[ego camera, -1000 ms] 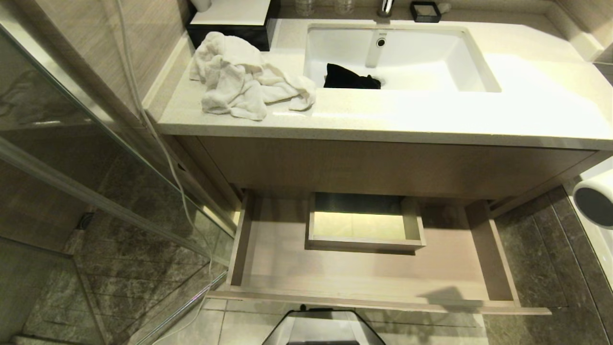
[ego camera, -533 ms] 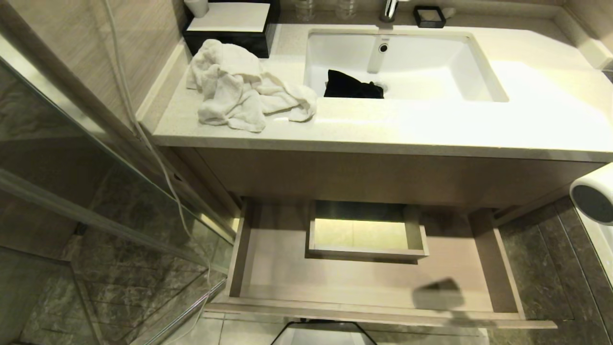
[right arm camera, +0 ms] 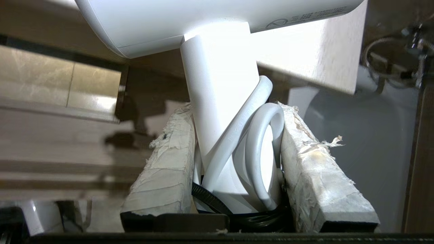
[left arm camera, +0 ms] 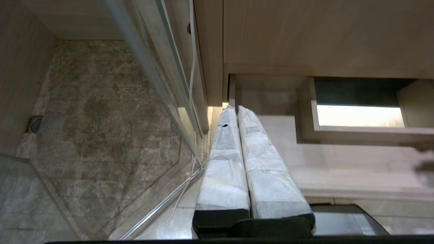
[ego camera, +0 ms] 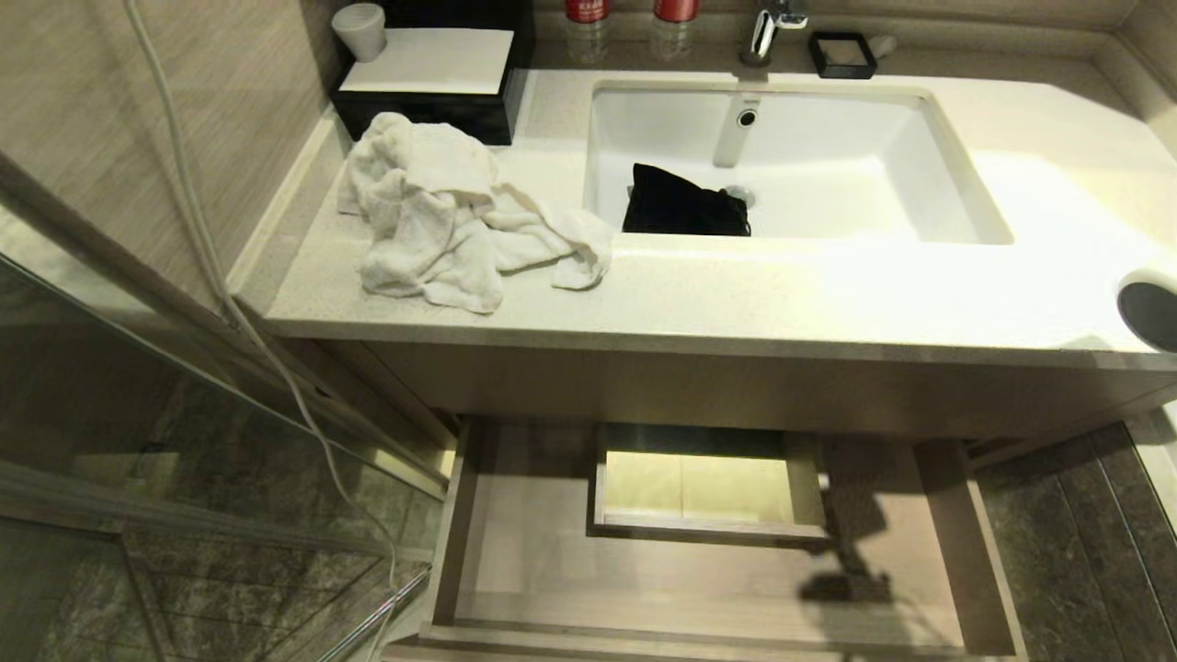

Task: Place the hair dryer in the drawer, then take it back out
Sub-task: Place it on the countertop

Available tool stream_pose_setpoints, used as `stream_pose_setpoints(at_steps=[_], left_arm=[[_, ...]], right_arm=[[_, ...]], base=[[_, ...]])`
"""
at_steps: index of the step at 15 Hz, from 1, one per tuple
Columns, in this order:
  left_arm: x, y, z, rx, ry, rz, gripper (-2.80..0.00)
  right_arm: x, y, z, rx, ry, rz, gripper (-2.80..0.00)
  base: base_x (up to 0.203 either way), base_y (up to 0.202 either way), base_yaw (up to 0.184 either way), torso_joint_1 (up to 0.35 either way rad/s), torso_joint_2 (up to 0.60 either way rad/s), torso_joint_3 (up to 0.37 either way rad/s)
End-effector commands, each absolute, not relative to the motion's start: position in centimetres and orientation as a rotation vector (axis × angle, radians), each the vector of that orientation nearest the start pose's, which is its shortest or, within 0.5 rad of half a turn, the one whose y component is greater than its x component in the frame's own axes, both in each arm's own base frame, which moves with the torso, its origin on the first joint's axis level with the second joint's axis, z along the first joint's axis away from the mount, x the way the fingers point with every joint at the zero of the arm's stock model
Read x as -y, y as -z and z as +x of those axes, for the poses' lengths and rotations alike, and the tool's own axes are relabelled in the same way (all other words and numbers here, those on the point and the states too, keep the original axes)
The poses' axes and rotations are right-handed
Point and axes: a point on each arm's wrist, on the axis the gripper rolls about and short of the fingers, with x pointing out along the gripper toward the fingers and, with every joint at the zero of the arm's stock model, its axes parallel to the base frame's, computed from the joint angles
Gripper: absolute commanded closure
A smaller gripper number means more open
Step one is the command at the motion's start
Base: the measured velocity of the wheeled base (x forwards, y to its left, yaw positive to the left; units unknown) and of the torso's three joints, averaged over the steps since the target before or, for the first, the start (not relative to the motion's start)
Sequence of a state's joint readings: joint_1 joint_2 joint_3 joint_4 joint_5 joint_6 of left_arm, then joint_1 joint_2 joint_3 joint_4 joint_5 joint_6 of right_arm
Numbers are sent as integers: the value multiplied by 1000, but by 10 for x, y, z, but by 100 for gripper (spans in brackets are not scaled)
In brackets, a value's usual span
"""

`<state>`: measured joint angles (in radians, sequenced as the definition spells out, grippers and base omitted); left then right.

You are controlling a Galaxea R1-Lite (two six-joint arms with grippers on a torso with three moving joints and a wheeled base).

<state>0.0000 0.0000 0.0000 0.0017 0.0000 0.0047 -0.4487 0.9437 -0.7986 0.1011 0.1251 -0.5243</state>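
In the head view, the hair dryer [ego camera: 1149, 313] is being seen only at the 3 o'clock edge, above the tabletop [ego camera: 828, 294]; the open drawer [ego camera: 515, 552] is lying toward 7 o'clock of it, empty.

In the left wrist view, the left gripper [left arm camera: 234, 110] is being kept pressed together, parked beside the drawer.

In the right wrist view, the right gripper [right arm camera: 237, 112] is being clamped on the dryer's handle and bundled cord, barrel lying crosswise above; the drawer floor is lying beyond and below, so this arm looks best placed for lowering it.
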Motion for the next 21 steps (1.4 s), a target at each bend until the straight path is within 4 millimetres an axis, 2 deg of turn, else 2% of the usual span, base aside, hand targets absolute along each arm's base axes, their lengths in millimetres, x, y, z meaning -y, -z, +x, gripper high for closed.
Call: stream_pose_setpoints(at_steps=[1,5,10,12,14,17,20,21], left_arm=[[0,-75,-23,-3,0,5,0],[0,-75,-23,-2,0,5,0],[0,-75,-23,-3,0,5,0],[0,-75,-23,-3,0,5,0],[0,-75,-23,-3,0,5,0],[0,-75,-23,-3,0,5,0],[0,-75,-23,-2,0,5,0],[0,-75,-23,-2,0,5,0]], right_arm=[[54,-278,119,-325,243,-447,0],[74,-304,164,-320,233,-450,0],[109,-313,231,-354,228,-486,0],[122,-308,252,-375,205,-501,0],[137,-294,266,-411,145,-481,0],[151,-267,280,-470,17,-442,0],[160,-258,287,-481,-8,-472,0],[163,-257,288,-480,-18,-470,-280]], base=[[0,0,0,301,-53,236],[0,0,0,310,-94,215],[0,0,0,111,-38,69],[0,0,0,0,0,0],[0,0,0,0,0,0],[0,0,0,0,0,0],[0,0,0,0,0,0],[0,0,0,0,0,0]])
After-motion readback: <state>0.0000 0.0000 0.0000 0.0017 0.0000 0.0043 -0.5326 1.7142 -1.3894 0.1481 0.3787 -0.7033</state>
